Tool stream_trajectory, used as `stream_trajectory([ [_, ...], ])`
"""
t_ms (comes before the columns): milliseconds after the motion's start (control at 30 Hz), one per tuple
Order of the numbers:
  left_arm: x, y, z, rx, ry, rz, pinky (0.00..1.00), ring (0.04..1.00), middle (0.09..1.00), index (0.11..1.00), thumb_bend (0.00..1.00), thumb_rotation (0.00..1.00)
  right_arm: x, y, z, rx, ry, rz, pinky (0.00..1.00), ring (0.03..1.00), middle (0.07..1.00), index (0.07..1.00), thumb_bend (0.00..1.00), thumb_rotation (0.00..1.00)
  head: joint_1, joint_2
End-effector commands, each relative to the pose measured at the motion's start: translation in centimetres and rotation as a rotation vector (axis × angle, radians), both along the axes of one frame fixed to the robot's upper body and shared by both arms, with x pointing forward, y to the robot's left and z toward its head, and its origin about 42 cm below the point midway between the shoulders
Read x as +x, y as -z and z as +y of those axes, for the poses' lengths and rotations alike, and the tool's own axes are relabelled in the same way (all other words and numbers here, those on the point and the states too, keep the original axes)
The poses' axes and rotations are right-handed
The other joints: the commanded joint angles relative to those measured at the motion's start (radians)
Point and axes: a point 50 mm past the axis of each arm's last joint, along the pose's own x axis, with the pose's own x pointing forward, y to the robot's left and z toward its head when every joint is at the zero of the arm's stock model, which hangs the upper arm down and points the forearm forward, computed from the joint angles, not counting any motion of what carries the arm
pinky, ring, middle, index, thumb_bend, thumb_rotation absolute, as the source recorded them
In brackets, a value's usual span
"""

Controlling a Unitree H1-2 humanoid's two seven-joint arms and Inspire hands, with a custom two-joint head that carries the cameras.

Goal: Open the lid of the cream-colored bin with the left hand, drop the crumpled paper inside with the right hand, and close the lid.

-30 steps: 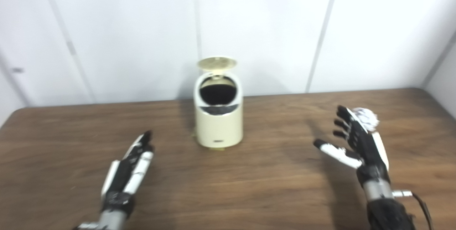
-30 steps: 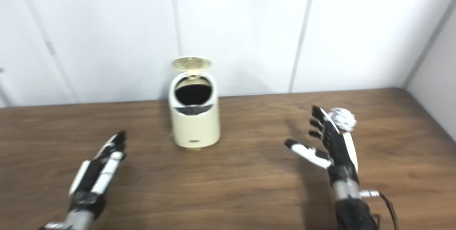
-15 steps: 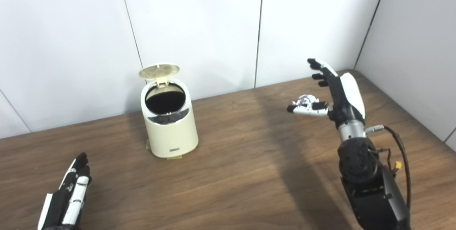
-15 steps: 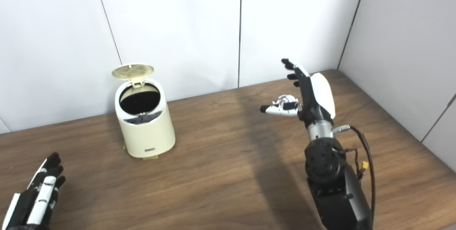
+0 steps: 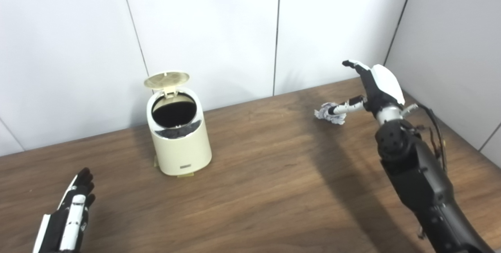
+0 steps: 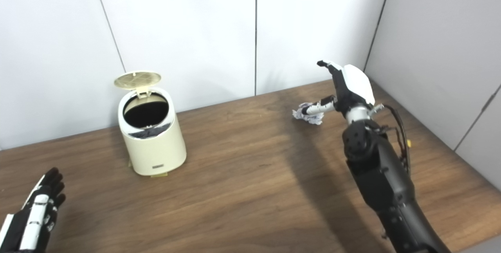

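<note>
Table (image 5: 274, 190), 1 bin (image 5: 180, 143), 1 paper (image 5: 328, 112)

You lose the left hand (image 5: 66, 217) wrist at the bottom edge | bin (image 5: 179, 129) interior too dark to read | right hand (image 5: 375, 88) thumb tip hides part of the crumpled paper (image 5: 328, 112)

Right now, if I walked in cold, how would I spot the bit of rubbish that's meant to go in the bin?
Start at the wooden table and look to its far right corner, where the walls meet. There lies the crumpled paper, a small white wad by the thumb of the right robot hand. It is the only loose scrap, well apart from the cream-colored bin with its raised lid.
</note>
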Motion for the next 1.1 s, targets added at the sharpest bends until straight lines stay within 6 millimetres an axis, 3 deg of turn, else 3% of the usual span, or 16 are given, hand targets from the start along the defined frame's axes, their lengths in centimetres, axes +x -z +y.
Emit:
stream_trajectory([
  [0, 0.7, -2.5, -0.2, 0.019, 0.024, -0.087, 0.99, 0.986, 0.976, 1.0, 0.32, 0.8, 1.3, -2.5, -0.7, -0.042, 0.009, -0.032, 0.79, 0.88, 0.883, 0.853, 0.85, 0.05, -0.001, 0.001],
  [200, 0.4, -2.9, -0.1, 0.031, 0.023, -0.085, 1.0, 0.985, 0.972, 1.0, 0.29, 0.78, 3.5, -1.7, -1.2, -0.064, 0.016, 0.067, 0.76, 0.849, 0.864, 0.822, 0.89, 0.06, 0.014, 0.011],
  [433, 0.0, -3.6, -0.4, 0.011, 0.028, -0.081, 1.0, 0.988, 0.977, 1.0, 0.28, 0.79, 5.3, -0.7, -0.3, -0.083, -0.04, 0.154, 0.74, 0.854, 0.871, 0.817, 0.91, 0.06, 0.045, 0.022],
  [500, -0.1, -3.6, -0.5, -0.018, 0.032, -0.079, 1.0, 0.999, 0.996, 1.0, 0.25, 0.67, 5.6, -0.4, -0.1, -0.091, -0.048, 0.172, 0.75, 0.863, 0.884, 0.832, 0.92, 0.06, 0.044, 0.023],
  [600, -0.2, -3.7, -0.7, -0.032, 0.033, -0.086, 1.0, 1.0, 1.0, 1.0, 0.22, 0.63, 6.1, 0.2, 0.0, -0.097, -0.043, 0.193, 0.72, 0.834, 0.868, 0.835, 0.92, 0.05, 0.043, 0.026],
  [733, -0.2, -3.7, -0.7, -0.019, 0.027, -0.086, 1.0, 1.0, 1.0, 1.0, 0.22, 0.6, 6.3, 1.2, 0.4, -0.075, -0.044, 0.209, 0.7, 0.814, 0.852, 0.811, 0.93, 0.06, 0.044, 0.032],
  [900, -0.2, -3.6, -0.5, -0.014, 0.022, -0.087, 1.0, 1.0, 1.0, 1.0, 0.22, 0.55, 6.1, 2.2, 0.3, -0.066, -0.045, 0.238, 0.65, 0.742, 0.794, 0.774, 0.87, 0.06, 0.047, 0.036],
  [1067, -0.1, -3.8, -0.4, -0.011, 0.016, -0.096, 1.0, 0.996, 0.998, 1.0, 0.24, 0.61, 5.7, 2.8, -0.1, -0.069, -0.026, 0.228, 0.66, 0.708, 0.732, 0.706, 0.82, 0.0, 0.045, 0.039],
])
